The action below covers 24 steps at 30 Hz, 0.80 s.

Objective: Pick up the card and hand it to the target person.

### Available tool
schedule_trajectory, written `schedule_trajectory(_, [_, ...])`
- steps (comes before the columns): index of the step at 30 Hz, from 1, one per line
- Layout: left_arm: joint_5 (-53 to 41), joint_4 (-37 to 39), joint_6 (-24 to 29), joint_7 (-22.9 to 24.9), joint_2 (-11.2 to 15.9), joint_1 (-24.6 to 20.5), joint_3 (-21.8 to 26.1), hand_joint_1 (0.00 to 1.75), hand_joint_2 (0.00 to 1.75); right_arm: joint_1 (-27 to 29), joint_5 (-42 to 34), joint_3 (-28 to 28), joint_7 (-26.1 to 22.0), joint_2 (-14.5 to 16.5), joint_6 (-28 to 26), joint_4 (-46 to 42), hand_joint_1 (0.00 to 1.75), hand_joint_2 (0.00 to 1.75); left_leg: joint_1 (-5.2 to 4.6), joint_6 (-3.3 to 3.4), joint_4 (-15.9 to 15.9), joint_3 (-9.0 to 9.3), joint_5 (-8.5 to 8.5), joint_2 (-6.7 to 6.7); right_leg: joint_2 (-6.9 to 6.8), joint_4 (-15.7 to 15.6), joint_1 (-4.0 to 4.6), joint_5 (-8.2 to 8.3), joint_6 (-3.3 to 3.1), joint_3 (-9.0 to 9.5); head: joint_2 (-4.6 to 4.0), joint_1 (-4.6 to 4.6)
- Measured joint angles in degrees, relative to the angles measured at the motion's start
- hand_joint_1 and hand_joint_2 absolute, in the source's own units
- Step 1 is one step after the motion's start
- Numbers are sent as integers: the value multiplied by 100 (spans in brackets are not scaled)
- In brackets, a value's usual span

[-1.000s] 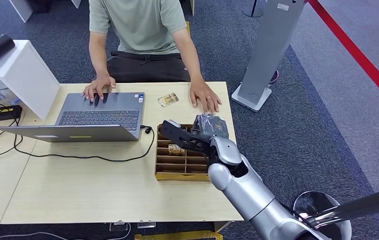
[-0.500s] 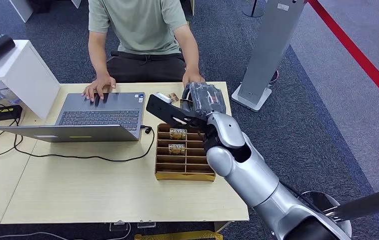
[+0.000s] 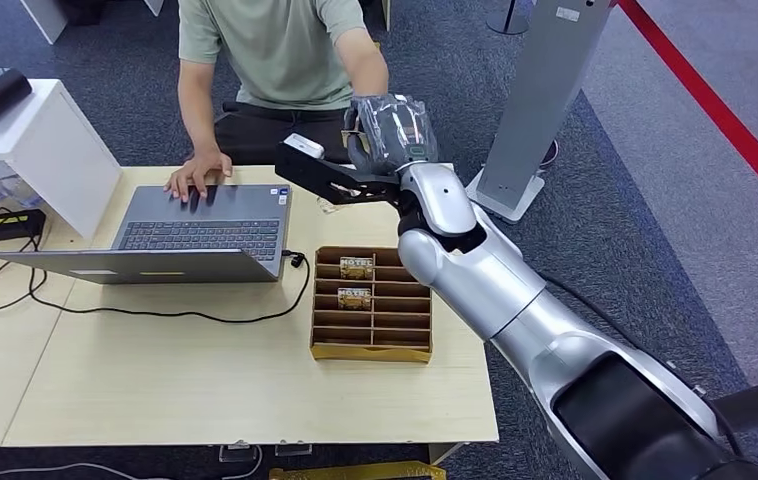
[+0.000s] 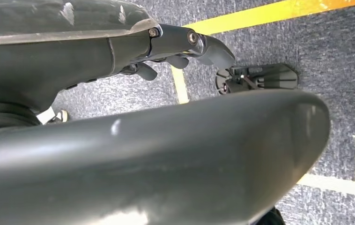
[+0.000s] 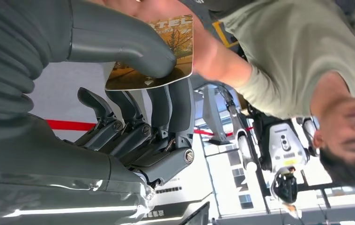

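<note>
R hand (image 5: 119,79) pinches card (image 5: 161,51) btwn thumb & fingers w/ person's hand (image 5: 199,47) on it; early release or tug could drop it.

— What sort of place is this?
— An office or reception: a person (image 3: 275,50) rests a hand on a laptop (image 3: 200,225) on the tabletop's (image 3: 155,370) far edge (grey carpet (image 3: 615,250), red barrier belt (image 3: 715,110)).

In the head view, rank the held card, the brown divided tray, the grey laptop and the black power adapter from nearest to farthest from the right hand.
1. Yellow printed card, pinched in the right hand.
2. Brown divided cardboard tray, below the hand.
3. Open grey laptop, toward the left.
4. Black power adapter, at the far left table edge.
</note>
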Motion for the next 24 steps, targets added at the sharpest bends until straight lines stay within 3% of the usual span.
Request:
schedule_trajectory(7, [-26, 0, -11, 42, 0, 2, -27, 0, 0, -187, -85, 165, -157, 186, -166, 1219, 162, 175, 0, 0, 0, 1, 0, 0, 0, -1, 0, 0, 0, -1, 0, 3])
schedule_trajectory(11, [-69, 0, -25, 66, 0, -2, -69, 0, 0, -195, -115, 200, -151, 199, -167, 1613, 0, 175, 0, 0, 1, 3, 0, 2, 3, -2, -1, 1, 1, -1, 0, 10])
schedule_trajectory(24, [-156, 0, -96, 127, 2, -66, -157, 0, 0, -239, -74, 223, -143, 174, -221, 2092, 0, 175, 0, 0, 2, 5, 1, 5, 7, -1, 0, 3, 2, -4, 0, -1])
